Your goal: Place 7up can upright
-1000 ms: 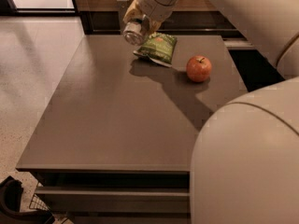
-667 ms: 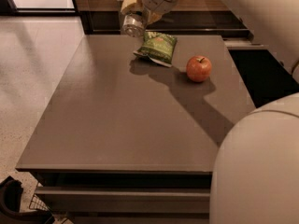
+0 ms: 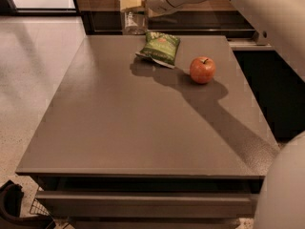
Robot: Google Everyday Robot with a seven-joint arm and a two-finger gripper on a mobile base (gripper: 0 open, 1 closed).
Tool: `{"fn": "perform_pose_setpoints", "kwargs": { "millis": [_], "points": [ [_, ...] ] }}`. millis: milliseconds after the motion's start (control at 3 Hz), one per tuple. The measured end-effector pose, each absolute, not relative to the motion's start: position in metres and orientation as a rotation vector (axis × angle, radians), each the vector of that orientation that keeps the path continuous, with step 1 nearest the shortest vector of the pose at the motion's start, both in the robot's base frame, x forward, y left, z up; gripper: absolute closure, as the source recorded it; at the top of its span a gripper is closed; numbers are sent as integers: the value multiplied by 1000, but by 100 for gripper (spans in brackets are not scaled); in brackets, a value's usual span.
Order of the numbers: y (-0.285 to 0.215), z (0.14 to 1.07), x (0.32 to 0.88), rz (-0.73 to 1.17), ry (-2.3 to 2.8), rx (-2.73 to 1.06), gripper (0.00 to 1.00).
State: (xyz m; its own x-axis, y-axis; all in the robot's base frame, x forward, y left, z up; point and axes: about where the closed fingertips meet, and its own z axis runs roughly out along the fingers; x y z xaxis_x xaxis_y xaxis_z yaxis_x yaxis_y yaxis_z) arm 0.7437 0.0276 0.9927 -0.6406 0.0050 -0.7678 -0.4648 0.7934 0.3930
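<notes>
Dark brown table [image 3: 119,128] fills most of the camera view, with pale speckled floor [image 3: 33,56] off to one side and a dark wood-topped unit running behind the far edge.

From this single view, my gripper [image 3: 134,6] sits at the very top of the frame, over the far edge of the table, with my arm [image 3: 267,13] sweeping in from the upper corner. My fingers are pinched on the 7up can [image 3: 135,24], which hangs just below them, silvery and, as far as I can tell, close to upright. Its base looks level with the table's back edge, but I cannot tell for sure whether it is touching the top or is just above it. My shadow falling well forward on the table makes me judge it is in the air.

A green chip bag [image 3: 159,48] lies flat just beside the can, nearer the camera, and a red apple [image 3: 202,69] stands near the bag, apart from it.

I judge this to be the carry-and-set-down step: the can is in my grip and not yet placed. The next move calls for a straight descent onto bare tabletop, keeping the can's axis vertical and staying off the bag's crinkled edge so the base lands flat. Only then should I let go.
</notes>
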Motion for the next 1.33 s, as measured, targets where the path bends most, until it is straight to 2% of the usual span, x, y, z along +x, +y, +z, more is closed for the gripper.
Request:
{"fn": "perform_pose_setpoints", "kwargs": {
  "millis": [1333],
  "points": [
    [52, 973, 717, 706, 1976, -642, 100]
  ]
}}
